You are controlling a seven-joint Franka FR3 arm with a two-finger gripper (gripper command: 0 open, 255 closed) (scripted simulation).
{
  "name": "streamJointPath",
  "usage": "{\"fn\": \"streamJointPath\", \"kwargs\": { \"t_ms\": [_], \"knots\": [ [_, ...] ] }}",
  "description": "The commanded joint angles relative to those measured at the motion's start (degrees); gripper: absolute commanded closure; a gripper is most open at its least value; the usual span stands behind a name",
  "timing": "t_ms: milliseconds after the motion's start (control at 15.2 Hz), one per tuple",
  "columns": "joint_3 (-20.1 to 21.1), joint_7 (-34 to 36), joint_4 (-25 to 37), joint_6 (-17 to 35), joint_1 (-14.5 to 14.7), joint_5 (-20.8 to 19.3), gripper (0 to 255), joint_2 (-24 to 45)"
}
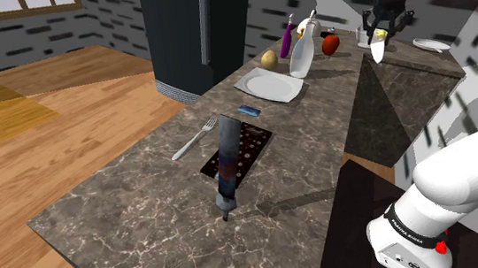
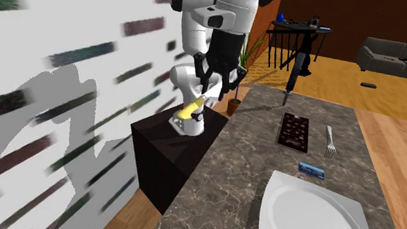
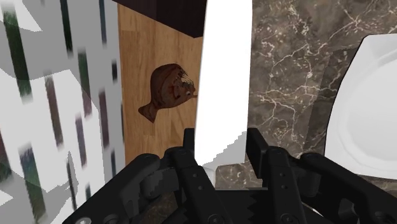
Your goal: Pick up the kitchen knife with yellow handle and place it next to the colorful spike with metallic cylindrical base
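Up at the far end of the marble counter the black gripper hangs in the air with the knife pinched between its two fingers. A speck of yellow handle shows up in the grip, and the white blade points down from it. Looking along the hand, the fingers sit tight against either side of the blade, which runs out over the line where the counter's edge meets the wooden floor. Down on that floor lies a brown fish-shaped thing (an odd thing to find there). A white plate rests on the counter off to one side of the blade. The spike stands upright, dark and mottled with colour, well apart from the knife at the other end of the counter. It stands at the corner of a dark dotted mat. A fork lies just beside the mat, towards the shoulder view's left. A small blue card sits between the mat and the same white plate, and a white bottle stands beyond that.
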Motion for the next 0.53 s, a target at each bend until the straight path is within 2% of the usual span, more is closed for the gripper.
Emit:
{"fn": "streamJointPath", "kwargs": {
  "t_ms": [0, 462],
  "knots": [
    [0.04, -0.24, 1.92, -1.63, 0.02, 0.05, 255, 0.29],
    [0.15, -1.05, 9.16, -7.08, 0.1, 0.3, 255, 2.06]
  ]
}}
